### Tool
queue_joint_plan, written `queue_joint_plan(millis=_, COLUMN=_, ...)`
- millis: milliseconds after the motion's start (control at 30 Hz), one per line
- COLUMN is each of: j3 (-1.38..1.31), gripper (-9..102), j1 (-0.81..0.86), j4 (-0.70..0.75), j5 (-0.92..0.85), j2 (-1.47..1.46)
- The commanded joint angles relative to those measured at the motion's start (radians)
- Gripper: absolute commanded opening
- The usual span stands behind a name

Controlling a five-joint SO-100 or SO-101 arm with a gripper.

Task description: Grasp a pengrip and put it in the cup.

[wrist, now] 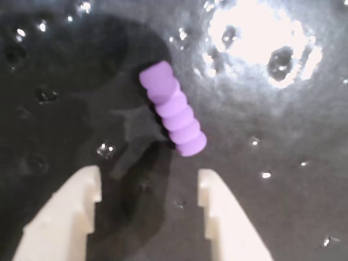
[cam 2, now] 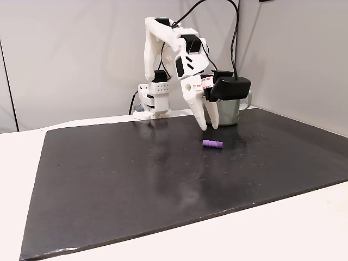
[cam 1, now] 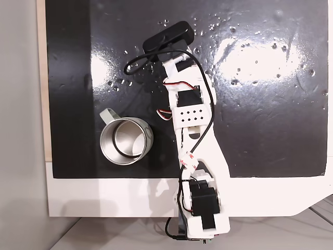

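Pengrip (wrist: 172, 110), lilac, ribbed, short cylinder lying on black mat (wrist: 283, 179), just beyond white jaws, spread apart, empty

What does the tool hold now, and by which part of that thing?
Nothing. The tool is open, and the pengrip lies on the black mat just beyond its fingertips, untouched.

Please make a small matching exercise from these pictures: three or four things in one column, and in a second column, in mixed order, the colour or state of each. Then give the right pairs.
Column one:
1. pengrip
2. cup
3. gripper
4. mat

Column two:
A. black and shiny, covers the table
B. jaws apart, holding nothing
C. purple and ribbed, lies on its side
D. steel inside, stands upright with nothing in it

Right pairs: 1-C, 2-D, 3-B, 4-A.
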Motion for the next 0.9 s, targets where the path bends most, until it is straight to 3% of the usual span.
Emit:
queue_joint_plan(millis=0, j3=-0.074, gripper=24, j1=0.014, j4=-0.028, j5=-0.051, j2=-0.021)
queue_joint_plan(millis=133, j3=-0.109, gripper=24, j1=0.020, j4=0.002, j5=-0.098, j2=-0.067)
queue_joint_plan(millis=333, j3=-0.319, gripper=24, j1=0.026, j4=0.186, j5=-0.112, j2=-0.181)
queue_joint_plan(millis=867, j3=-0.483, gripper=22, j1=0.043, j4=0.216, j5=-0.164, j2=-0.402)
